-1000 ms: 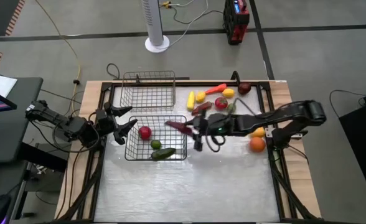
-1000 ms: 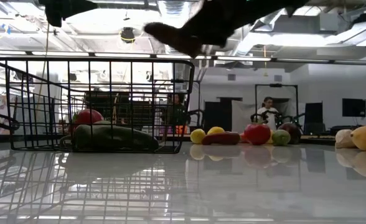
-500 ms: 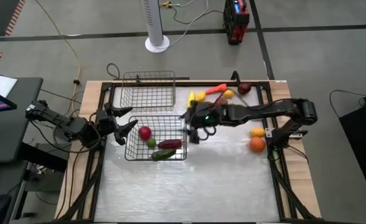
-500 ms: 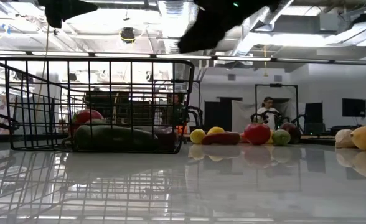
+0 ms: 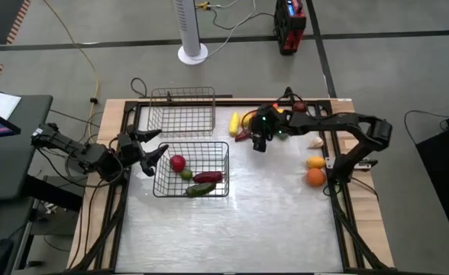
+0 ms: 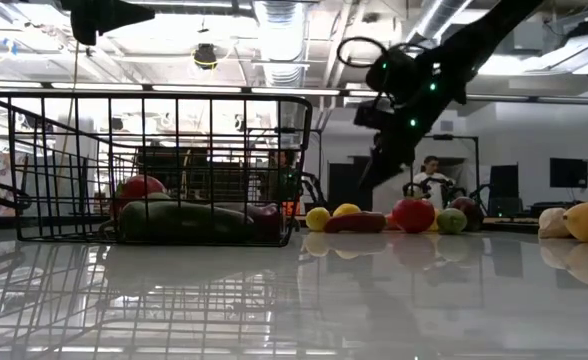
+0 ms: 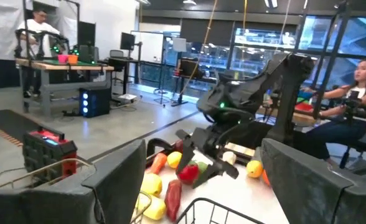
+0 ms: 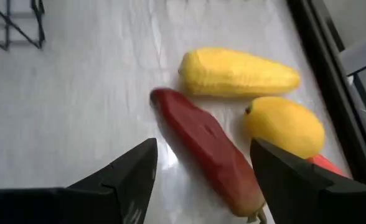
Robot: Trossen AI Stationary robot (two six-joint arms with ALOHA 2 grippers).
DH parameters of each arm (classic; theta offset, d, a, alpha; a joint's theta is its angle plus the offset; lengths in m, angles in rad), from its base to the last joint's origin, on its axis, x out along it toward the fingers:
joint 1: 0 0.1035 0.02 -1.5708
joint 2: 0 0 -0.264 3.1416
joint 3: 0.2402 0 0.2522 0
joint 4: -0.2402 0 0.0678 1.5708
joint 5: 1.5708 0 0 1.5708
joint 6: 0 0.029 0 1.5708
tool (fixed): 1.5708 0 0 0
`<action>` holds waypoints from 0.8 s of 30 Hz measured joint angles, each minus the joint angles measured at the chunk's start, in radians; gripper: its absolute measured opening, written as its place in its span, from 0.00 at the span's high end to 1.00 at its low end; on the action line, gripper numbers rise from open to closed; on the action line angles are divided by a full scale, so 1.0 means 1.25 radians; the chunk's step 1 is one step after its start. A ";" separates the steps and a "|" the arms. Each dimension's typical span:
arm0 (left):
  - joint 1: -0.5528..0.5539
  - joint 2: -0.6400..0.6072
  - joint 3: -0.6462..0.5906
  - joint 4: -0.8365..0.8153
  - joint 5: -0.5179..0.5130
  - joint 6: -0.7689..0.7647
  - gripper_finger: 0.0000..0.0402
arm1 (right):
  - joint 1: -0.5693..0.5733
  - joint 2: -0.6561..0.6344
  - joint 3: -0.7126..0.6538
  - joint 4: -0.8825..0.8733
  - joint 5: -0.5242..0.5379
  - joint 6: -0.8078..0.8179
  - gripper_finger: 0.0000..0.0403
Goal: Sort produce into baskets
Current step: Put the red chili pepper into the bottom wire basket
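Observation:
The dark wire basket [image 5: 226, 156] stands left of centre and holds a red tomato [image 5: 178, 162], a small green fruit [image 5: 185, 175], a dark red pepper [image 5: 208, 176] and a green cucumber [image 5: 200, 189]. The silvery wire basket [image 5: 182, 114] stands behind it. My right gripper [image 5: 259, 145] is open and empty, just above the produce pile at the far side. Between its fingers the right wrist view shows a long red pepper [image 8: 208, 149], with yellow corn [image 8: 239, 73] and a lemon [image 8: 284, 126] beside it. My left gripper [image 5: 162, 142] waits open at the dark basket's left side.
An orange [image 5: 315, 177], a yellow-orange fruit [image 5: 315, 162] and a pale piece [image 5: 314, 141] lie near the right edge. A tomato [image 6: 413, 214] and a green fruit [image 6: 452, 220] sit in the pile. The near half of the table [image 5: 232, 229] is bare.
My right gripper has let go of the dark red pepper over the dark basket. The pepper now lies in the basket beside the cucumber. The gripper has then gone toward the table's far right, down to the produce pile.

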State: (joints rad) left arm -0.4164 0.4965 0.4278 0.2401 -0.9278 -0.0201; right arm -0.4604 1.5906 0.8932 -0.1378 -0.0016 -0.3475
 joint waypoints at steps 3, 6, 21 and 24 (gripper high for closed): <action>0.000 0.000 0.000 -0.006 0.000 0.000 0.24 | -0.035 0.033 0.006 0.011 -0.019 -0.031 0.29; 0.000 0.000 0.000 -0.013 -0.009 0.011 0.24 | -0.063 0.056 0.024 -0.002 -0.039 -0.055 0.29; 0.001 0.000 0.000 -0.020 -0.042 0.021 0.24 | -0.060 0.173 0.060 -0.031 -0.009 -0.140 0.32; 0.001 0.000 0.000 -0.020 -0.042 0.026 0.24 | -0.055 0.150 0.056 -0.045 -0.002 -0.136 0.39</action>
State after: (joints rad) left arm -0.4149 0.4969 0.4278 0.2153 -0.9806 0.0128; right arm -0.5289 1.7787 0.9638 -0.1941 -0.0044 -0.5177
